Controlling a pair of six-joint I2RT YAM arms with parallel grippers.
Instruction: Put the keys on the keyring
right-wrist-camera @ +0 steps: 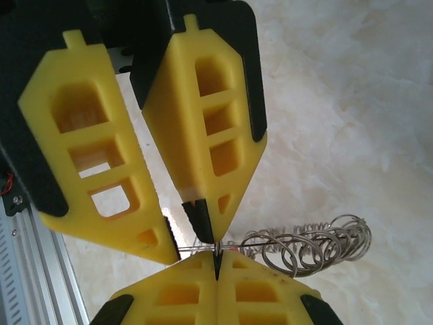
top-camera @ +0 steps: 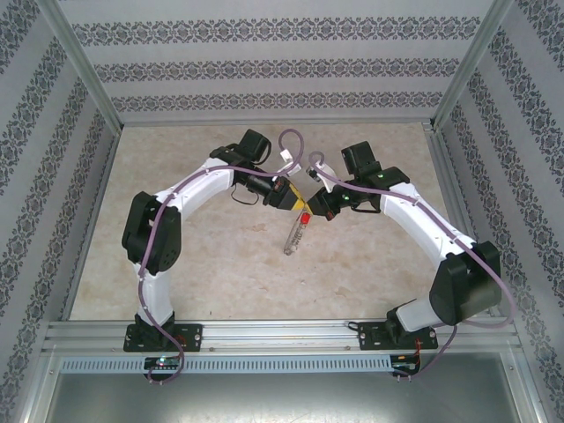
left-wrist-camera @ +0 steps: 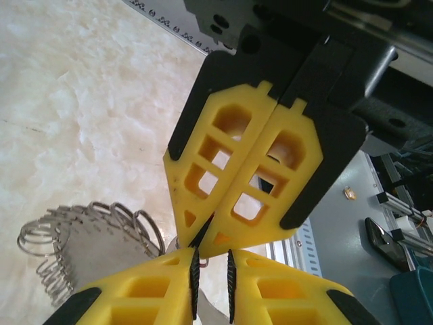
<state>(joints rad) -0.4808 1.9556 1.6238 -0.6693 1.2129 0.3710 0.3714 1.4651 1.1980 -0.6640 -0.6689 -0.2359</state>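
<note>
Marbled table; overhead, red key; at wrists, perhaps keyring.

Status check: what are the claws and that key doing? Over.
Right gripper shut on keyring wire. Left gripper slightly apart, hold unclear. Red key between the tips. No obstruction seen.

1. A robotics lab test cell rather than a home; bare aluminium frame posts box in the work area;
2. the wall panels carry printed floral-striped paper, set flat within the frame like a backdrop;
3. the table has a marble-look top, edged on the near side by a slotted aluminium rail;
4. the left arm and right arm are bolted to that rail, purple cables looping loose;
5. past the table's edge, a grey bench holds small electronic gear.
</note>
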